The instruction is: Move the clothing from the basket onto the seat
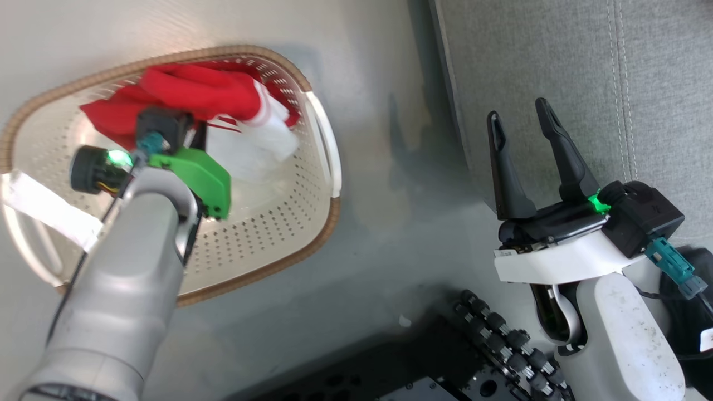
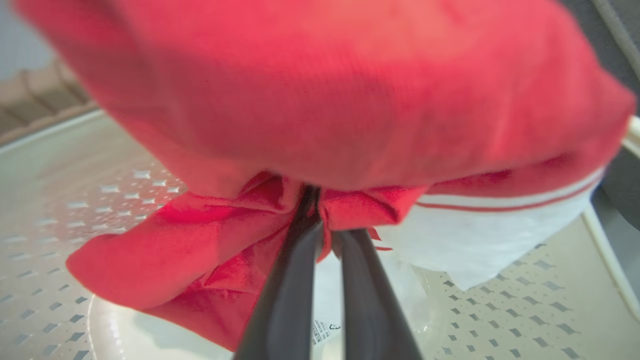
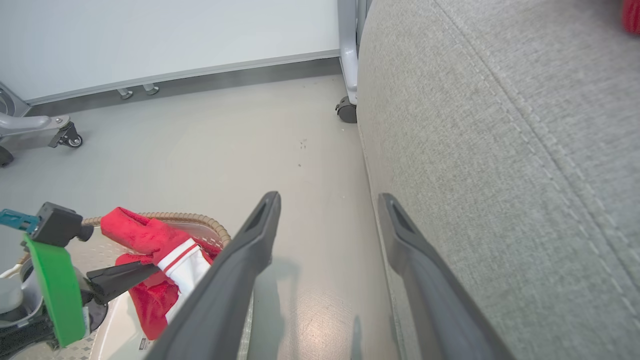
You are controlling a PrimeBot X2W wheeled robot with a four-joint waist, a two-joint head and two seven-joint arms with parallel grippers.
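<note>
left gripper (image 2: pixel 320 220) clenches the clothing (image 2: pixel 350 100) inside the basket (image 1: pixel 267 234); its long axis seems to run toward the basket's handle (image 1: pixel 326 139), white end leading. right gripper (image 1: pixel 518 114) released beside the basket.

- Left forearm (image 1: pixel 128 267): smooth silver-grey shell, with a bright green bracket (image 1: pixel 200 175) at its wrist.
- Right forearm (image 1: pixel 624 328): pale and speckled, with a white collar (image 1: pixel 557 262), black block (image 1: pixel 646 214) and teal connector (image 1: pixel 668 262).
- Jaws: long, dark, tapered, with slotted tips.
- Black roller-studded wheel beside the right forearm.
</note>
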